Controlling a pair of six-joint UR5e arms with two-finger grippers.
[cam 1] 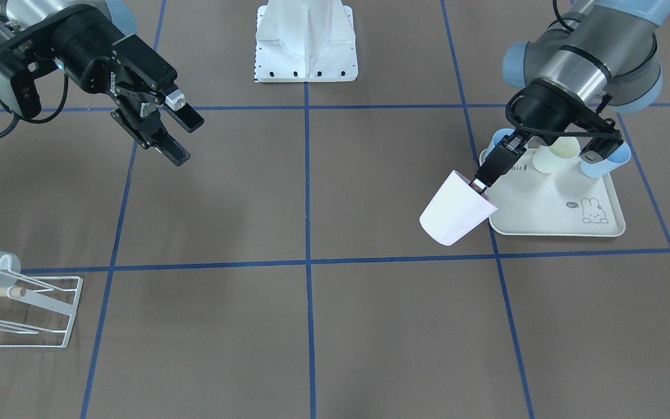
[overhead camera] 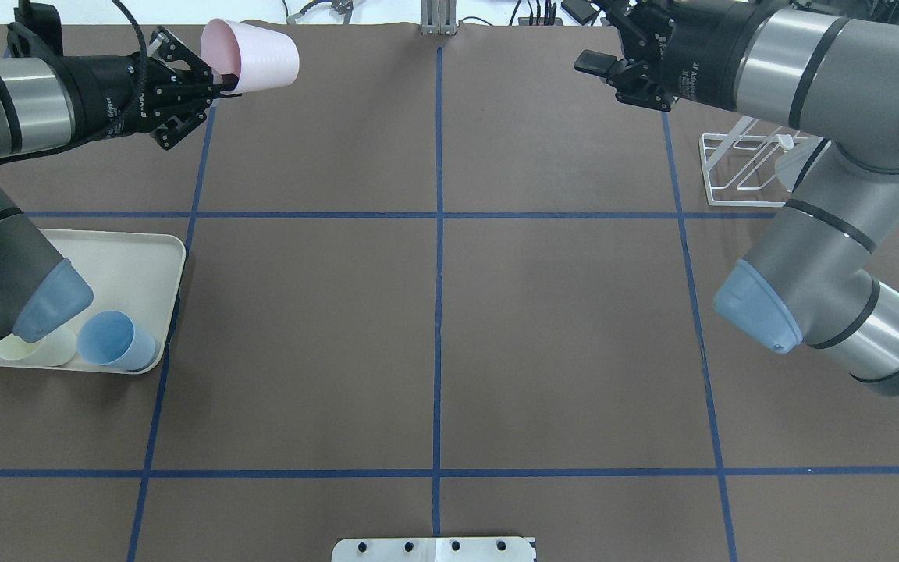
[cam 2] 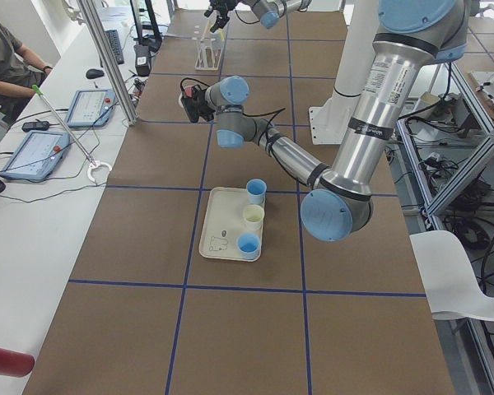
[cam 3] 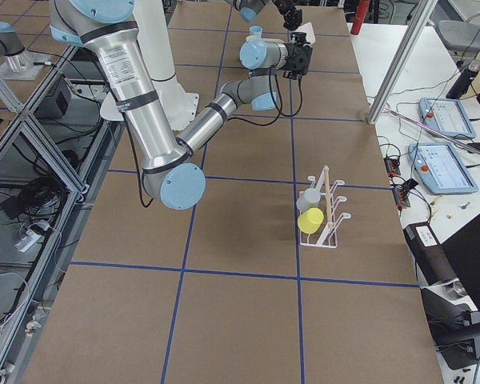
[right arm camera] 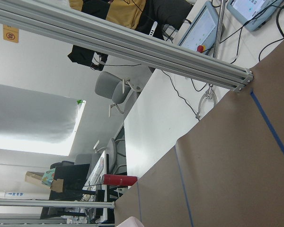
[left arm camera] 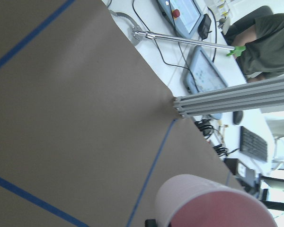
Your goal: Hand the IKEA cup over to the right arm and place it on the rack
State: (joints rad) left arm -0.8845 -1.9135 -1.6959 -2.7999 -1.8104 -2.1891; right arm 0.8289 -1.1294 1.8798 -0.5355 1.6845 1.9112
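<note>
My left gripper is shut on the rim of a pale pink cup. It holds the cup tilted in the air, beside the tray's edge. In the overhead view the left gripper and the pink cup are at the far left of the table. The cup's open mouth shows in the left wrist view. My right gripper is open and empty, raised over the table's other side, far from the cup; it also shows in the overhead view. The white wire rack stands near the right arm, also in the overhead view.
A cream rabbit-printed tray lies under the left arm with two blue cups and a cream cup on it. The rack holds a white cup and a yellow cup. The robot's white base stands at the table's middle edge.
</note>
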